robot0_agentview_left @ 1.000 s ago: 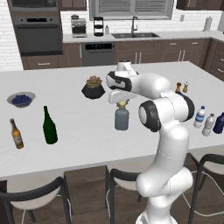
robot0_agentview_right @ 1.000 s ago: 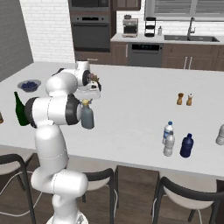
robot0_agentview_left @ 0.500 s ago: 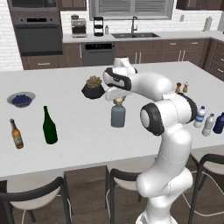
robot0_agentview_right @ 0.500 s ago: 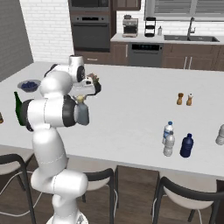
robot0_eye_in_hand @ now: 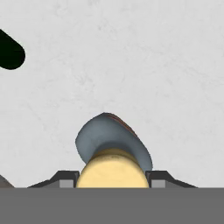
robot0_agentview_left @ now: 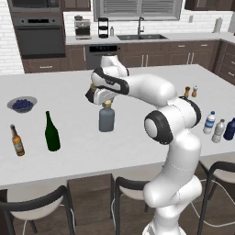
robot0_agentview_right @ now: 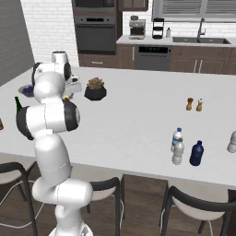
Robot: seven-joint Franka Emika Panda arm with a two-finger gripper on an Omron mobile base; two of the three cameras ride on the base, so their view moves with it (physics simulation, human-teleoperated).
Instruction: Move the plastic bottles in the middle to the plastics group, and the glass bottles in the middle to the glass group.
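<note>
The glass bottle (robot0_agentview_left: 106,120), squat and grey-blue with a tan stopper, hangs upright just over the counter left of centre. My gripper (robot0_agentview_left: 107,103) is shut on its stopper from above. In the hand view the stopper sits between the fingertips of the gripper (robot0_eye_in_hand: 113,178), with the grey shoulders of the bottle (robot0_eye_in_hand: 109,141) above it. Left of it stand the green wine bottle (robot0_agentview_left: 52,133) and the brown beer bottle (robot0_agentview_left: 17,141). Two plastic bottles (robot0_agentview_left: 209,122) (robot0_agentview_left: 220,131) stand beside the dark blue bottle (robot0_agentview_left: 231,129) at the right end.
A bowl of blueberries (robot0_agentview_left: 21,104) sits at the far left. A potted plant (robot0_agentview_right: 95,90) stands behind the arm. Salt and pepper shakers (robot0_agentview_left: 187,92) are toward the right. Dark chairs (robot0_agentview_left: 128,190) line the counter's near edge.
The arm has carried the glass bottle leftward across the counter, closer to the green wine bottle. The grip on the stopper is unchanged.
</note>
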